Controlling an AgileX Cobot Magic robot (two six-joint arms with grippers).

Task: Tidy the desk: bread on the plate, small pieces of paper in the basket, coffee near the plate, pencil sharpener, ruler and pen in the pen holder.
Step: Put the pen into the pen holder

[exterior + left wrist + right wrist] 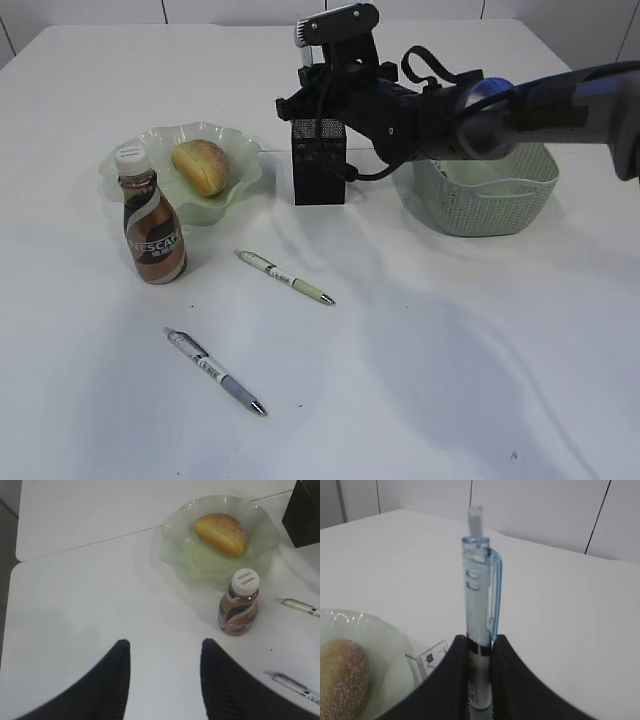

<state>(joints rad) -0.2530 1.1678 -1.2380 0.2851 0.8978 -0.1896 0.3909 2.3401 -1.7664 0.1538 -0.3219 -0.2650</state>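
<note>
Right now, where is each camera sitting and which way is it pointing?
Exterior: raised at the front, slanting down across the desk; right arm over the pen holder.
Left wrist: above the desk, facing the plate, bread and coffee; open left fingers low in frame.
Right wrist: looking past its fingers clamping an upright pen.
All three share the bread.
</note>
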